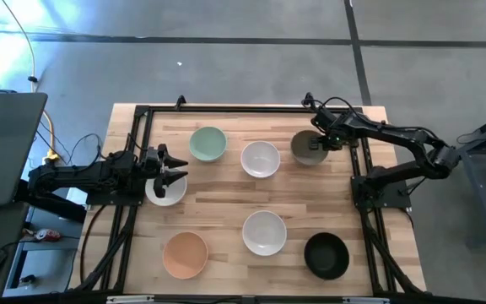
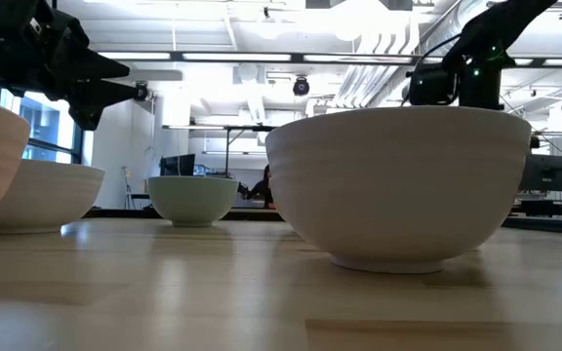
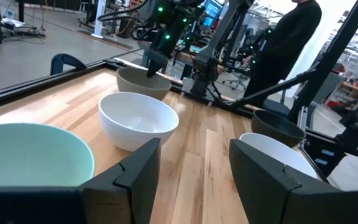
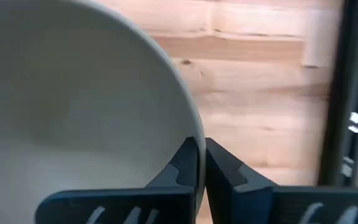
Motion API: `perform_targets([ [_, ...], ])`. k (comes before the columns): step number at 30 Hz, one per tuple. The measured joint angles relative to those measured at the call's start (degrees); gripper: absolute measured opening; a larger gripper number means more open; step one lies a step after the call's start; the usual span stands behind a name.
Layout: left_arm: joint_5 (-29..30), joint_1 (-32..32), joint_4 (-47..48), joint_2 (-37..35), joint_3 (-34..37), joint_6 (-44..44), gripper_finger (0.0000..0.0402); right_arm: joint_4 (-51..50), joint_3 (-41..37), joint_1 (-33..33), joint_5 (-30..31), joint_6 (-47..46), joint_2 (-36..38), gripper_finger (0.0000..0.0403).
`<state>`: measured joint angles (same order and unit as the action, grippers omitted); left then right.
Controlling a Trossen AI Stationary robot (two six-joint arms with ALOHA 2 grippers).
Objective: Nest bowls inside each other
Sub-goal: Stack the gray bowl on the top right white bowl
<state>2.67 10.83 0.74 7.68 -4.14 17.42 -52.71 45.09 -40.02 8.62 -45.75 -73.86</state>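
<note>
My right gripper (image 4: 201, 163) has its two dark fingers pinched on the rim of the olive-grey bowl (image 4: 67, 106), one finger inside, one outside, near six o'clock; bare wooden tabletop (image 4: 260, 81) and a black frame rail (image 4: 353, 93) lie toward three o'clock

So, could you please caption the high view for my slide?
Right hand pinches the olive-grey bowl; left hand hovers open over a white bowl.

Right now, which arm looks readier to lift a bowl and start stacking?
The right. Its gripper is shut on the rim of the olive-grey matte bowl. The left gripper hangs open above a white matte bowl, gripping nothing.
</note>
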Motion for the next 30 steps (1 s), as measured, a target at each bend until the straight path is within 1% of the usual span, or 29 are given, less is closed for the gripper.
perform_targets([
  [6,1.17,0.0,-0.01,0.0,0.0,-1.15,0.0181,-4.82,5.07,1.08,0.34,1.26,0.3,0.0002],
  [15,1.23,0.0,-0.03,0.0,0.0,-1.54,0.0181,-5.6,12.95,2.87,-0.52,1.83,0.35,0.0001],
  [20,1.23,0.0,-0.03,0.0,0.0,-1.54,0.0181,-5.56,16.48,4.67,-1.06,0.11,0.12,0.0001],
  [24,1.21,0.01,-0.03,0.0,0.0,-1.56,0.0181,-5.38,18.92,6.74,-1.61,-1.31,-1.7,0.0001],
  [30,1.0,0.02,-0.03,0.0,0.0,-1.57,0.0181,-5.03,22.37,10.64,-2.78,-2.28,-7.6,0.0],
])
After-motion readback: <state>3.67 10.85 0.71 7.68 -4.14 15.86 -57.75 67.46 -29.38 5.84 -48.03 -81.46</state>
